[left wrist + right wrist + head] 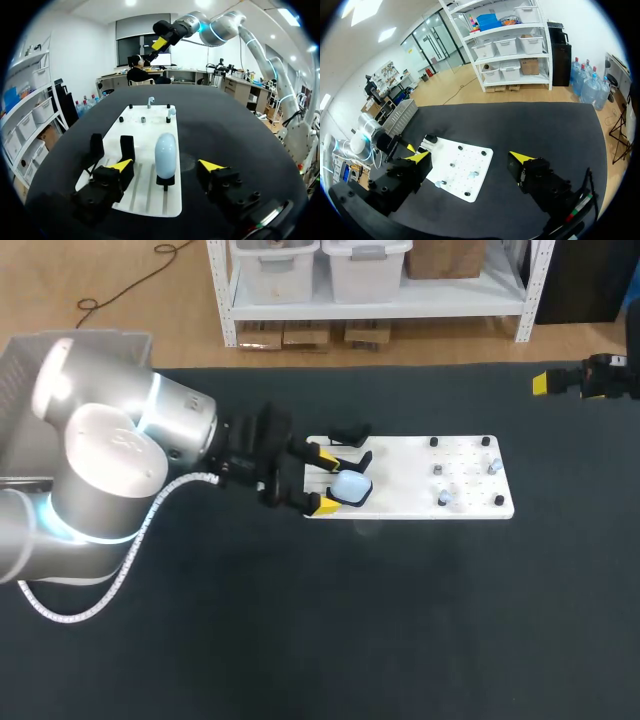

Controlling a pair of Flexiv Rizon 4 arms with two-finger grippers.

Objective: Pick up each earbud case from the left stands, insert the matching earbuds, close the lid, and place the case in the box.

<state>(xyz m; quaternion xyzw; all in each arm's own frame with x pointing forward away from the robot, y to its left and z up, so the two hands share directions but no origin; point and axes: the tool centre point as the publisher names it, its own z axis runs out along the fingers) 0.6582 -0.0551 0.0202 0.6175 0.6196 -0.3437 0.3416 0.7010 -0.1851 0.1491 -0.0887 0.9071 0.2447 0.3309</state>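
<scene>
Step in hand: first pickup. Pale blue earbud case (165, 155) stands upright on its stand (165, 181), white board (400, 455). The left jaws are open, one finger on each side of the case, not touching. The right jaws are open, well apart, by the tabletop (400, 620) edge. Next, likely: close, lift straight off.
</scene>
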